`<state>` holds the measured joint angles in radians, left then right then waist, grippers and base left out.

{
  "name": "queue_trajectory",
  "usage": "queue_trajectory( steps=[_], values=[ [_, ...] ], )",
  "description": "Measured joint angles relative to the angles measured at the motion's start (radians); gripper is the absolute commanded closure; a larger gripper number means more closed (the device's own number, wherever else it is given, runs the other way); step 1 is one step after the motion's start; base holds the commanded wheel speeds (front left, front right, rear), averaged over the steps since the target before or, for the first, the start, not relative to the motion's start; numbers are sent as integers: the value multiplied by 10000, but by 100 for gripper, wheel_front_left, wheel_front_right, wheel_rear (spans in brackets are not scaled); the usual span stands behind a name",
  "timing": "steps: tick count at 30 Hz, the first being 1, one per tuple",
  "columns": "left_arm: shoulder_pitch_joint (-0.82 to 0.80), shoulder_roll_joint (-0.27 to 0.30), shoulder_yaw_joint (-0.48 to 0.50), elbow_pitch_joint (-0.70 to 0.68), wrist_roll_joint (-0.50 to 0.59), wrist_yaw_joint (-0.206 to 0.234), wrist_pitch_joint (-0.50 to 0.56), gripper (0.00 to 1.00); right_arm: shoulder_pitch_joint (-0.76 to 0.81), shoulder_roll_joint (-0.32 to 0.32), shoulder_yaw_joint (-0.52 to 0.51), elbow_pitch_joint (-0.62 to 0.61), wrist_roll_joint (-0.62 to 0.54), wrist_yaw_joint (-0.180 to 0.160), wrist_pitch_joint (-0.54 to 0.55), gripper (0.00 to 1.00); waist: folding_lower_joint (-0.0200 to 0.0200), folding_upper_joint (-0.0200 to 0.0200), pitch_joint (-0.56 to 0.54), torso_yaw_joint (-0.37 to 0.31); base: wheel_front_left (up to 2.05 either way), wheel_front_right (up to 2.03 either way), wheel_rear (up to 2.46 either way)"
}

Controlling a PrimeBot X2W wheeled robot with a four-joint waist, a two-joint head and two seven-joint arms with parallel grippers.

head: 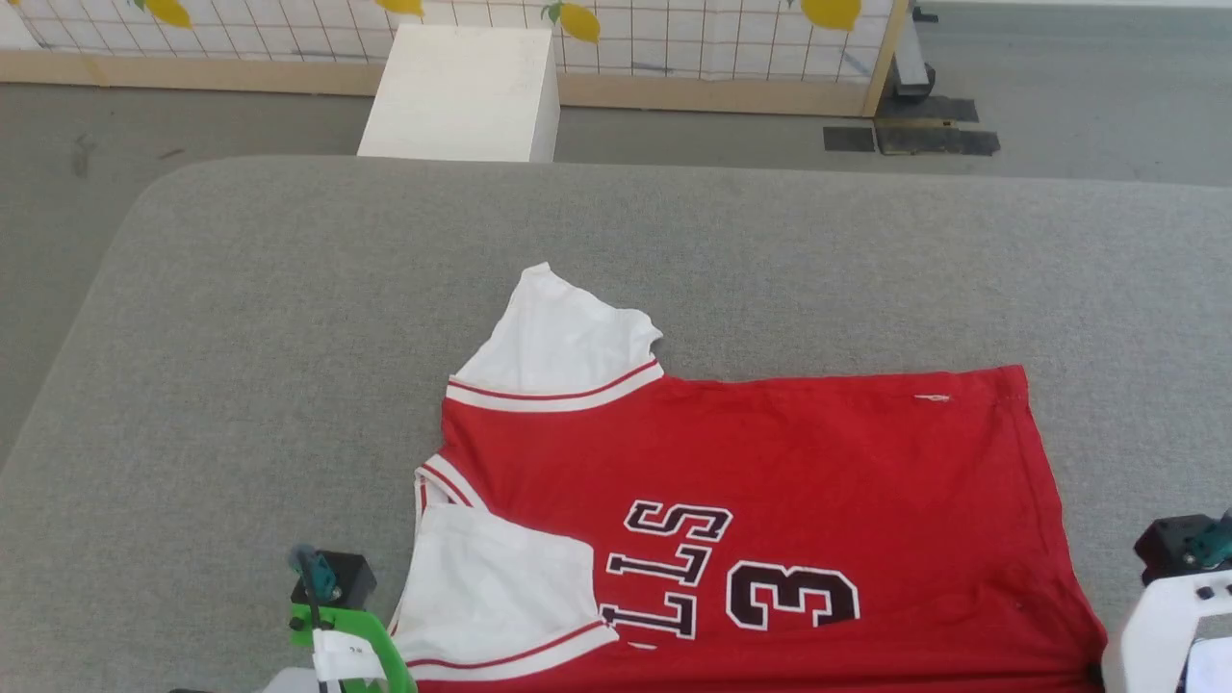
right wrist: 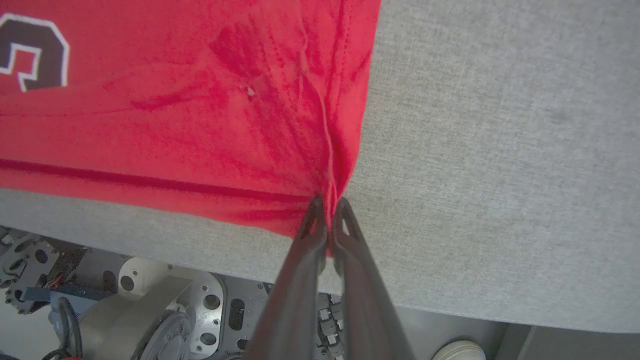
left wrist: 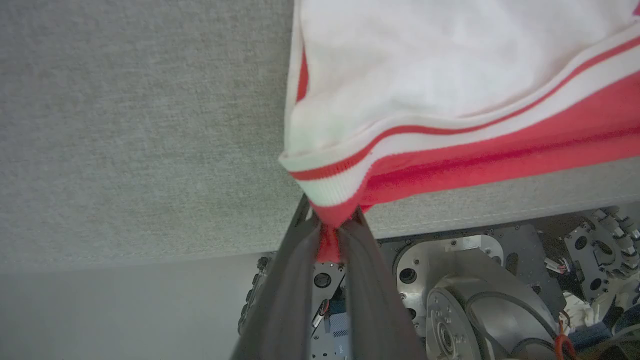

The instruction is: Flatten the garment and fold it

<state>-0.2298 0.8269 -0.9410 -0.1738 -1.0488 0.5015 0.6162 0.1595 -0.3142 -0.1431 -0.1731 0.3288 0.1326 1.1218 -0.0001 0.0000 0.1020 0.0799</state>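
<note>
One red short-sleeved sports jersey (head: pixel 770 500), with white sleeves, striped trim, black lettering and a number 3, lies spread on a grey fabric-covered surface (head: pixel 289 337). Its collar end points to my left and its hem to my right. Its near edge runs along the surface's near edge. The far white sleeve (head: pixel 563 337) sticks out flat, while the near white sleeve (head: pixel 500 577) lies folded over the red body.

My left claw (left wrist: pixel 330 235) is closed on a pinch of red cloth just under the near sleeve's striped cuff. My right claw (right wrist: pixel 327 220) is closed on the near hem corner, where creases fan out from the pinch.

I judge these risks:
- Each grip takes only a little cloth, so a hard tug could pull it free.
- Raising one claw faster than the other would skew the fold and bunch the body.
- The tucked sleeve could end up trapped as a lump.
- Slack at the brink could slide off toward my base.

Beyond the surface, a white box-shaped block (head: pixel 462 91) stands on the floor. Its faces are plain, and I cannot tell whether it holds anything.
</note>
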Motion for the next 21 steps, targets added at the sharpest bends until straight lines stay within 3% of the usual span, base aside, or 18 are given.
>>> queue_trajectory(
  steps=[4, 5, 6, 7, 8, 9, 21],
  values=[
    [3, -259, -119, 472, 21, -140, -121, 100, -47, 228, 163, 428, -171, 0, -424, 100, 0, 0, 227, -44, 0, 0, 0],
    [-2, -316, -138, 589, 73, -182, -178, 89, -97, 259, 196, 518, -203, 0, -514, 100, 0, 0, 272, -50, 0, 0, 0],
    [-7, -370, -148, 685, 125, -217, -224, 29, -154, 290, 228, 600, -211, 0, -573, 100, 0, 0, 307, -52, 0, 0, 0],
    [-12, -416, -159, 769, 151, -268, -282, 3, -214, 330, 267, 681, -213, 0, -614, 87, 0, 0, 341, -54, 0, 0, 0],
    [-18, -437, -169, 865, 178, -305, -295, 0, -250, 351, 301, 759, -224, -2, -667, 52, 0, 0, 365, -53, 0, 0, 0],
    [-26, -443, -169, 941, 192, -349, -311, 0, -263, 347, 326, 798, -265, -2, -725, 0, 0, 0, 370, -48, 0, 0, 0],
    [-195, -692, 510, 1103, 347, -564, -1758, 0, -1120, 483, 153, 546, 236, -4, -2259, 0, 1, 0, -265, -107, 0, 0, 0]
  ],
)
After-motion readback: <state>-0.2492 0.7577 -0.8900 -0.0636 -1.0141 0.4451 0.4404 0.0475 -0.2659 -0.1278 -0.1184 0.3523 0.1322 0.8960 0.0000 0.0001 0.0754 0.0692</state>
